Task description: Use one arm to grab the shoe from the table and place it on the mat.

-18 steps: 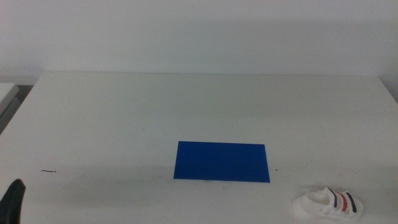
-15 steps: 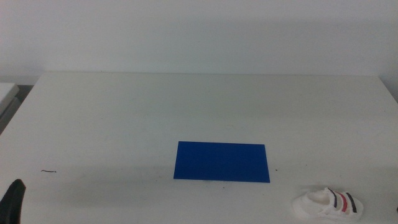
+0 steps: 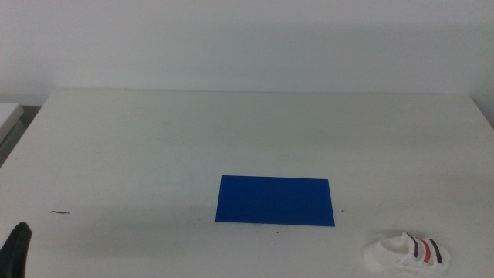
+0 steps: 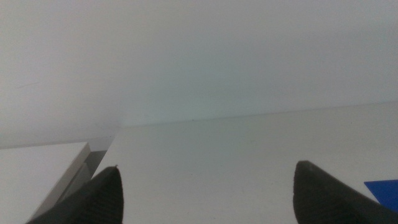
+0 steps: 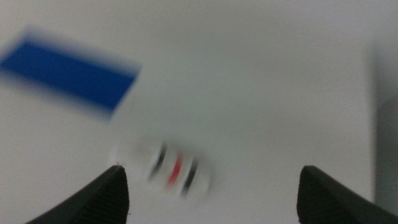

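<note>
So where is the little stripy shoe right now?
In the middle view the shoe lies on the table near the bottom right corner, just right of and nearer than the blue mat, untouched.

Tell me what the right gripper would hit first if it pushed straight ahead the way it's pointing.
Probably the shoe: it lies well beyond the open jaws of the right gripper, with the mat farther off to one side. The view is blurred, so depth is uncertain; the gripper may meet the table first.

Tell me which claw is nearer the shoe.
Right. The right claw is partly open well above the shoe, which lies between its tips in its blurred wrist view. The left claw waits at the table's opposite near corner, beyond the mat.
</note>
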`<state>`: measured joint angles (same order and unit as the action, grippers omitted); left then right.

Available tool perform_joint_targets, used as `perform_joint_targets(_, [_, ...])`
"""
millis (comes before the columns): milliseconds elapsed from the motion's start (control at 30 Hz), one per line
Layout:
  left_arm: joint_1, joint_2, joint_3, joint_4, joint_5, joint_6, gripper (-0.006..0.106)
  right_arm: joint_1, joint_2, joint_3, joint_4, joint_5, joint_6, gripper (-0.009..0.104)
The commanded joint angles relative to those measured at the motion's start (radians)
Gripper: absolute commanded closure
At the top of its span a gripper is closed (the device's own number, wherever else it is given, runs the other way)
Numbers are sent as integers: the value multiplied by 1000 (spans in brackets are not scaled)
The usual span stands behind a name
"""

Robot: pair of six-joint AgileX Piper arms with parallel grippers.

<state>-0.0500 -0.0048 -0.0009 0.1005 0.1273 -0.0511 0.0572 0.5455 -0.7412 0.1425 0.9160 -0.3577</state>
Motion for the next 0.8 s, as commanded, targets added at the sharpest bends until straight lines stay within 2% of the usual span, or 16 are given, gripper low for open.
perform_joint_targets(0, [0, 5, 1, -4, -11, -3, 7, -4, 146, -94, 19, 184, -120, 2])
perform_joint_targets(100, [0, 5, 1, -4, -11, -3, 7, -4, 325, -193, 102, 305, -317, 2])
perform_joint_targets(167, [0, 5, 1, -4, -11, -3, 7, 3, 414, -239, 108, 305, -398, 2])
perform_joint_targets(267, [0, 5, 1, -4, -11, -3, 7, 55, 533, -256, 50, 305, -445, 2])
perform_joint_targets(400, [0, 5, 1, -4, -11, -3, 7, 166, 661, -256, -37, 305, -395, 2])
perform_joint_targets(567, [0, 5, 1, -4, -11, -3, 7, 266, 784, -256, -65, 253, -401, 2])
perform_joint_targets(667, [0, 5, 1, -4, -11, -3, 7, 295, 830, -254, -83, 214, -407, 2])
perform_joint_targets(767, [0, 5, 1, -4, -11, -3, 7, 297, 858, -214, -115, 110, -465, 2])
